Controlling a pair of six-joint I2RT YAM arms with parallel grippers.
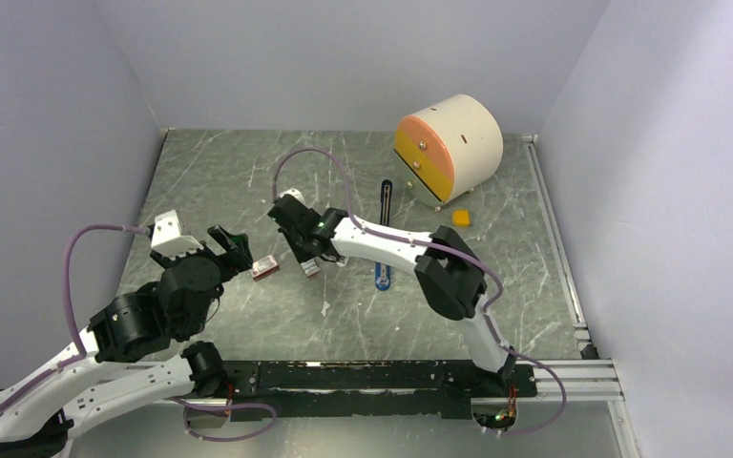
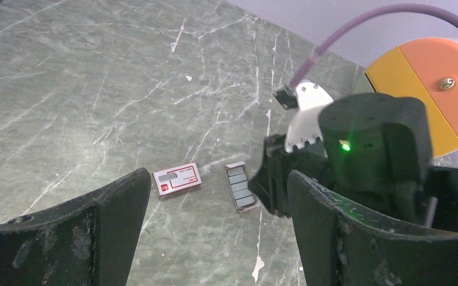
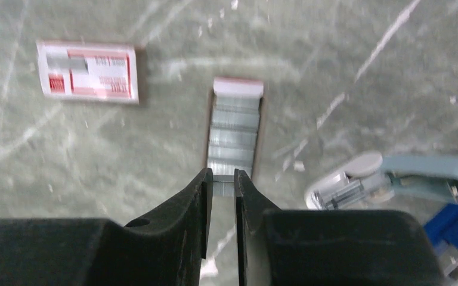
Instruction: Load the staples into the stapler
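Observation:
The staples [image 3: 234,128] are dark-grey ribbed strips lying in a small open tray on the table, also seen in the left wrist view [image 2: 241,186] and from above [image 1: 310,269]. My right gripper [image 3: 223,183] stands over the tray's near end, its jaws closed to a narrow gap with a staple strip between the tips. The blue stapler [image 1: 383,277] lies just right of it, partly under the right arm; a blue corner of it shows in the right wrist view [image 3: 453,221]. My left gripper [image 2: 214,202] is open and empty, to the left of the tray.
A red-and-white cardboard box [image 1: 264,268] lies left of the staples. A pale-blue-and-white piece [image 3: 393,179] lies right of the tray. A cream cylinder with an orange-and-yellow face [image 1: 449,148] and a small yellow block [image 1: 461,218] stand at the back right.

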